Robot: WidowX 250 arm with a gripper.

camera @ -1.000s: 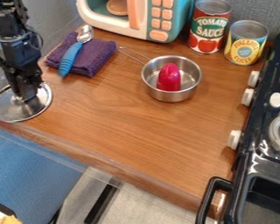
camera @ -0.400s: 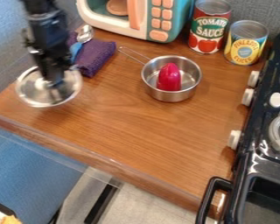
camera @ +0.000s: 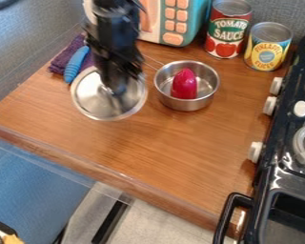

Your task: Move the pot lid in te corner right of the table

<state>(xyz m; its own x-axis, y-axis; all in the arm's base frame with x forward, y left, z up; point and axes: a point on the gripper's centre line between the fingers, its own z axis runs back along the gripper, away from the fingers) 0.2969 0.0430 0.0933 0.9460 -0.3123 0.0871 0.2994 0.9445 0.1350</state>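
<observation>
Camera view: lid (camera: 91, 102) looked round, silver, shiny w/ bright rim, tilted; gripper (camera: 115, 89) was clamped on it approx. at ctr.

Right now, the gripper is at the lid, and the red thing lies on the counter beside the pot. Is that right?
Not quite: the red thing is inside the pot, not beside it, as the camera view shows. The gripper is indeed at the lid.
</observation>
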